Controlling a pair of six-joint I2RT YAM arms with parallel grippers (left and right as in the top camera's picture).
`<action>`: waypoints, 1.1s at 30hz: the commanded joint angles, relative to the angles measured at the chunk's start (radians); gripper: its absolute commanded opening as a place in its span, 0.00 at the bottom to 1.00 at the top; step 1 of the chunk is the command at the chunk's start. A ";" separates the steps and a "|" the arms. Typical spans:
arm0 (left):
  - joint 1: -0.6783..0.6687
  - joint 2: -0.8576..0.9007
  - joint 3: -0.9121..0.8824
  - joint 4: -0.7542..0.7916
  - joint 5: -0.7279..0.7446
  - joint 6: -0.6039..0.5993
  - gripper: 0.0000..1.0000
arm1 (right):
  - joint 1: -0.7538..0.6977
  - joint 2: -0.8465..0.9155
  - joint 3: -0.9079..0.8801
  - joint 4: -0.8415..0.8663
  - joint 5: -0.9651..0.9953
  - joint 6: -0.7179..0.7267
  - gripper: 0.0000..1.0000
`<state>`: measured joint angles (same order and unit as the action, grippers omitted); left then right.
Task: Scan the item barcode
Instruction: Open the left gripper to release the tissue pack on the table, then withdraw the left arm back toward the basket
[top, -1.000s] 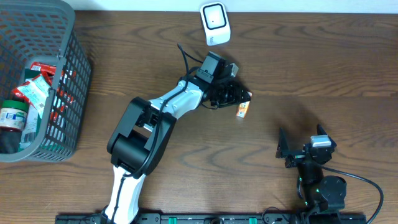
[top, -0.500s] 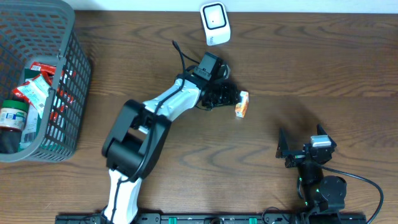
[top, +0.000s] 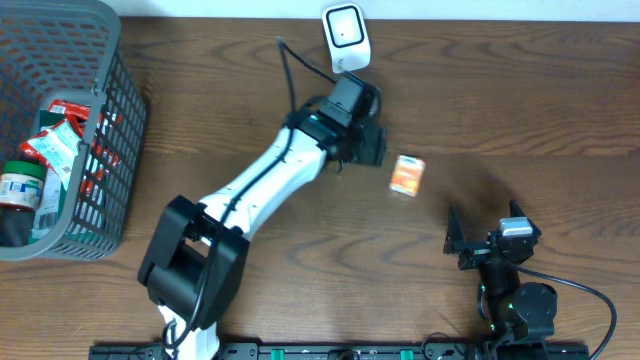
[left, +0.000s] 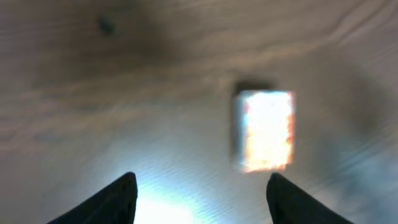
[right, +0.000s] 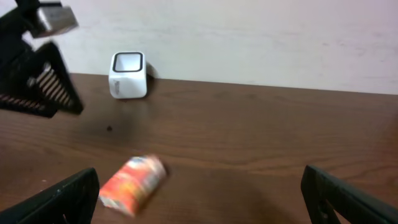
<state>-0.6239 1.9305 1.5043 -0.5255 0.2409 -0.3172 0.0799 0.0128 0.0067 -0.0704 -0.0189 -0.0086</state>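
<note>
Orange box (top: 406, 175) | bare wood (top: 520, 110) all round | left gripper (left: 200, 186) beside, jaws apart

Left pincer (top: 368, 146) agape (nothing between fingers), arm outstretched; right pincer (top: 484, 236) agape, arm folded low.

Wood-grain table (top: 560, 110), smooth plastic scanner (top: 343, 35), plastic mesh basket (top: 115, 150)

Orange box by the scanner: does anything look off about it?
Yes. The orange box lies loose on the table, well apart from the scanner, and nothing holds it. The left gripper hovers beside it, jaws open and empty.
</note>
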 joint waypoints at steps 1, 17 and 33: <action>-0.056 0.004 0.100 -0.091 -0.251 0.067 0.70 | 0.006 -0.002 -0.002 -0.004 0.002 -0.008 0.99; 0.092 0.014 0.116 -0.273 -0.298 -0.088 0.71 | 0.006 -0.002 -0.002 -0.004 0.002 -0.008 0.99; 0.452 0.014 0.114 -0.468 -0.305 -0.089 0.84 | 0.006 -0.002 -0.002 -0.004 0.002 -0.008 0.99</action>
<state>-0.1982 1.9335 1.6070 -0.9882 -0.0525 -0.3996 0.0799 0.0128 0.0067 -0.0704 -0.0189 -0.0086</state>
